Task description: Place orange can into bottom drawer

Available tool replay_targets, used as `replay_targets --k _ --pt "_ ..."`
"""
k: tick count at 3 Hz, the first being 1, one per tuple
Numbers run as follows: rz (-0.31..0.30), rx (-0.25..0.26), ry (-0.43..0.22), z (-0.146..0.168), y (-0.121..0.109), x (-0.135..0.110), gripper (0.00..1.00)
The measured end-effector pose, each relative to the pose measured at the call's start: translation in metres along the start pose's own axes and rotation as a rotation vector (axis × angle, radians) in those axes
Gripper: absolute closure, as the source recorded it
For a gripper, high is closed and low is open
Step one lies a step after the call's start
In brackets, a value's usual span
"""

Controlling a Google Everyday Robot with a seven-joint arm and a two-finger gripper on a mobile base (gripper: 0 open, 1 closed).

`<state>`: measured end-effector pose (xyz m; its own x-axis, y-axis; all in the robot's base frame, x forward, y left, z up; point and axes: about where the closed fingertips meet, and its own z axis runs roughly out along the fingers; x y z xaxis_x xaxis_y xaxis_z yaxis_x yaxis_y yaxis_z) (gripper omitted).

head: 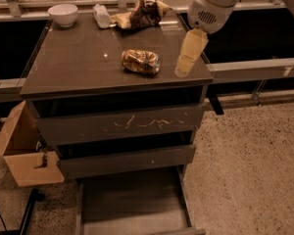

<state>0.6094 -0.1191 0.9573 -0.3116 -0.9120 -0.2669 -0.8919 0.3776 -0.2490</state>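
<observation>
The orange can (140, 61) lies on its side near the middle of the cabinet top (73, 67). My gripper (185, 65) hangs from the arm at the top right, over the right edge of the cabinet top. It is a short way to the right of the can and apart from it. The bottom drawer (132, 202) is pulled out at the foot of the cabinet, and its flat floor is bare. Above it are the plain middle drawer front (127, 160) and the scratched top drawer front (122, 125).
At the back of the cabinet top stand a white bowl (62, 14), a small clear bottle (102, 16) and a brown snack bag (142, 12). An open cardboard box (24, 153) sits on the floor at the left. Speckled floor lies to the right.
</observation>
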Motion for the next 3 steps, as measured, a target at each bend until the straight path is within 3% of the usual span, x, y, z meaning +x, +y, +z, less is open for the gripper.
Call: replay_targets --k 3 --pt "-0.072 -0.021 -0.07 0.053 -0.022 -0.085 0.0"
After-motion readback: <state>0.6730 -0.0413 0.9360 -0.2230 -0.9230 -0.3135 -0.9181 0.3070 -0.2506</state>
